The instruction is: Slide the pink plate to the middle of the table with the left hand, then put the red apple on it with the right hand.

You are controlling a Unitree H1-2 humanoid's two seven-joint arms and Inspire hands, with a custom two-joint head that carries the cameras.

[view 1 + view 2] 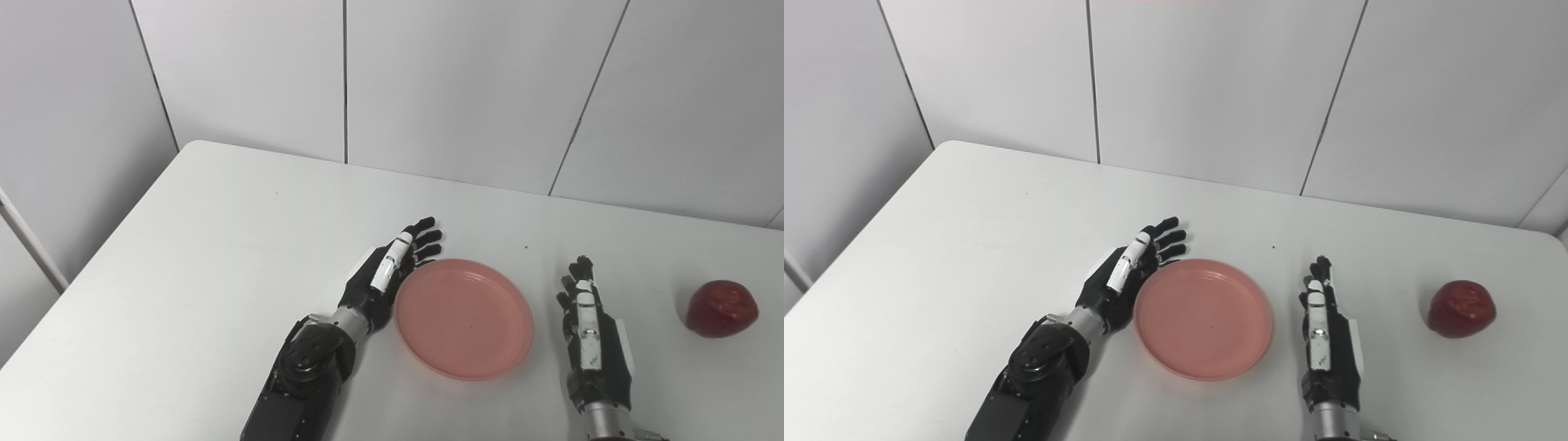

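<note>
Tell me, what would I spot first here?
Probably the round pink plastic plate in the middle of the white table, empty, with the black left hand against its left rim. Then the shiny red apple far right, beyond the open right hand.

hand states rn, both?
Left hand: open, holding nothing, fingers beside the pink plate rim.
Right hand: open, empty, apart from the red apple.

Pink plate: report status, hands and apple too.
Left hand open, against pink plate left rim. Right hand open, idle right of plate. Red apple on table, far right, untouched. Path clear.
</note>
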